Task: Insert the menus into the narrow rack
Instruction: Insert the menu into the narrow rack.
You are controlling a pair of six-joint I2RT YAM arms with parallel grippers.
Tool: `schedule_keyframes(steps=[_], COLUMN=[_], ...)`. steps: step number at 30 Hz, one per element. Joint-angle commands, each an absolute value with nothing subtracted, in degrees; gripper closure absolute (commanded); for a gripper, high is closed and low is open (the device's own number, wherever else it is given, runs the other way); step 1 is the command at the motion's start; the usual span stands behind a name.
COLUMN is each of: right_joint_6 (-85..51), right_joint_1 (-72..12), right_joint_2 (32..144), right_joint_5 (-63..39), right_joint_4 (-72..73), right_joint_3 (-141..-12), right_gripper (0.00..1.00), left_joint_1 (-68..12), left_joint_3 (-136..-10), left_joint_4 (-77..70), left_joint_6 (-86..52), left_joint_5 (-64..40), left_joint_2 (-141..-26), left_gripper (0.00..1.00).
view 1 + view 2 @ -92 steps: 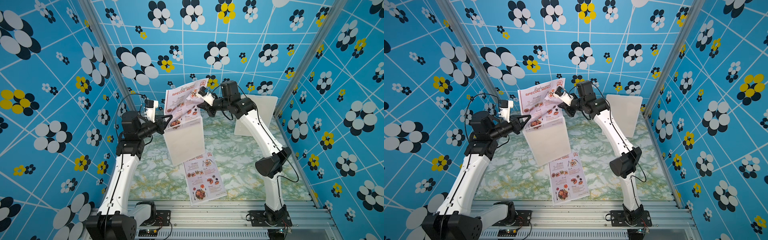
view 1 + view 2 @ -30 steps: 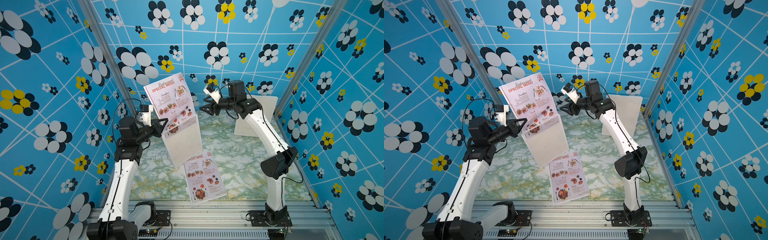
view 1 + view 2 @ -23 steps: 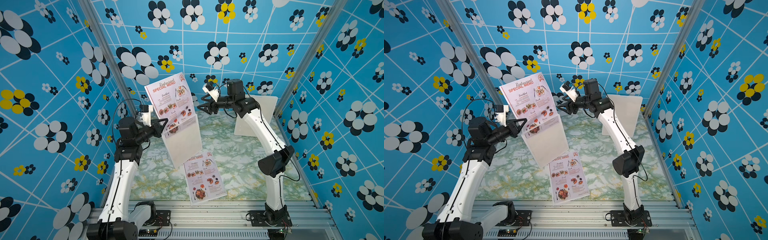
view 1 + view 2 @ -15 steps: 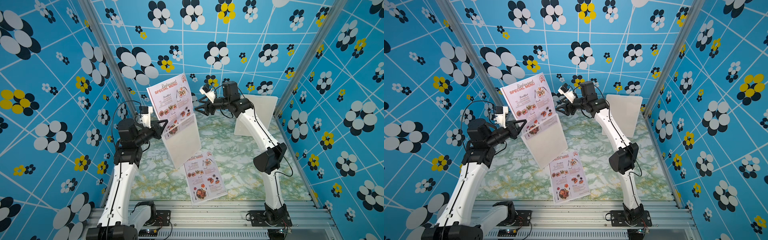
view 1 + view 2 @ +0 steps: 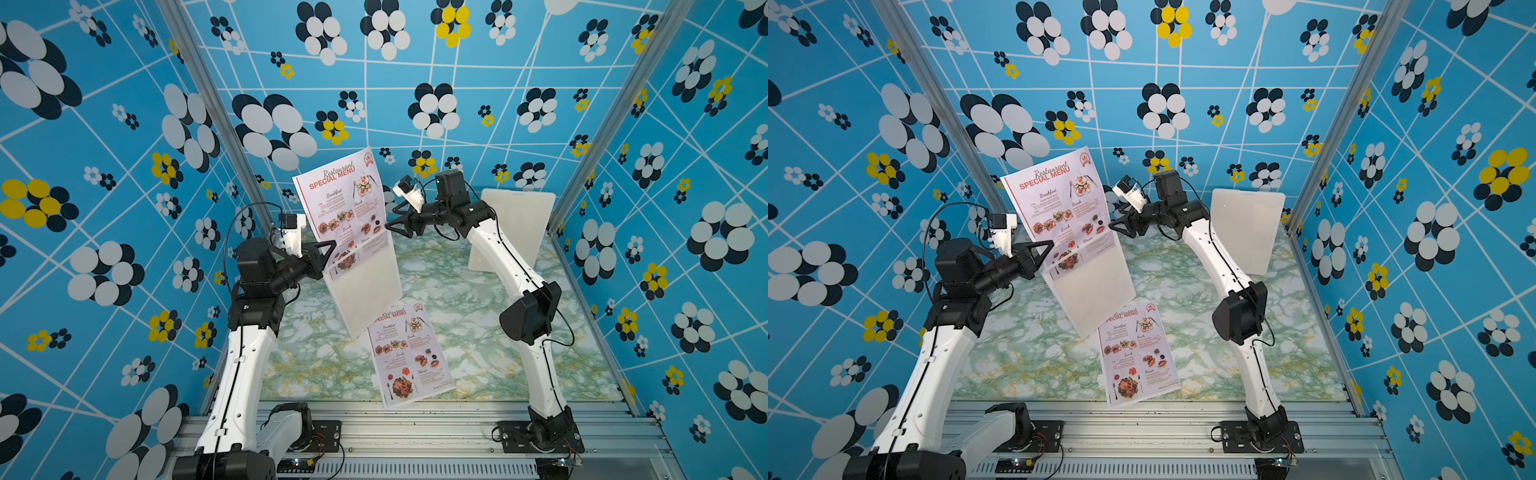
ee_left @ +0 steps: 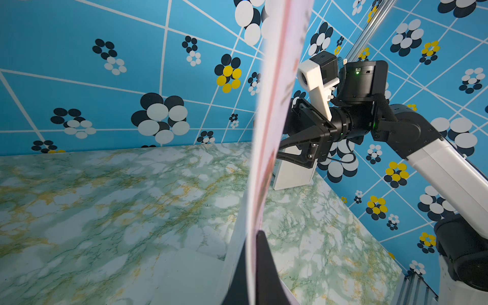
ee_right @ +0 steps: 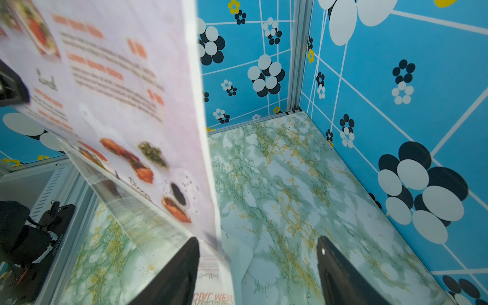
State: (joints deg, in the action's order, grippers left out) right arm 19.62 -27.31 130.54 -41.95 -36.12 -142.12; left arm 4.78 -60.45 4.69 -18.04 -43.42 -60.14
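Note held menu (image 5: 345, 208) lower than a second ago, long axis near vertical, bottom end already behind front pane of translucent rack (image 5: 365, 299). Pinched at left edge by left gripper (image 5: 330, 249), clamped tight. Right gripper (image 5: 392, 227) just beside right edge, jaws spread, gripping nothing. Judge next move straight down along long axis. Second menu (image 5: 409, 357) flat on table (image 5: 498, 332), just before rack.
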Motion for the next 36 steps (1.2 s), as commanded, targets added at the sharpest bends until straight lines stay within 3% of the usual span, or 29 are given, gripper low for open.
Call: schedule_keyframes(steps=[1, 7, 12, 19, 36], right_joint_6=[19.3, 19.7, 16.4, 12.2, 9.3], right_joint_1=[-26.1, -26.1, -26.0, -26.0, -26.1], right_joint_2=[125.7, 118.9, 117.2, 119.0, 122.0], right_joint_5=[-41.6, -34.8, -36.5, -39.1, -48.8], right_joint_4=[-38.9, -36.2, -26.6, -17.0, -14.4], right_joint_3=[-136.9, -121.1, -108.5, -103.6, -105.1], right_gripper=[0.25, 0.17, 0.16, 0.15, 0.16], left_joint_1=[5.3, 5.3, 5.3, 5.3, 5.3], left_joint_3=[-59.2, -58.4, -58.0, -57.6, -55.4], left_joint_4=[3.9, 3.0, 2.0, 1.1, 2.8], left_joint_6=[-17.9, -18.2, -18.4, -19.2, -17.5], left_joint_5=[-43.2, -42.9, -42.8, -42.8, -41.1], left_joint_2=[-59.0, -58.6, -58.8, -58.8, -57.2], left_gripper=[0.95, 0.94, 0.94, 0.95, 0.95])
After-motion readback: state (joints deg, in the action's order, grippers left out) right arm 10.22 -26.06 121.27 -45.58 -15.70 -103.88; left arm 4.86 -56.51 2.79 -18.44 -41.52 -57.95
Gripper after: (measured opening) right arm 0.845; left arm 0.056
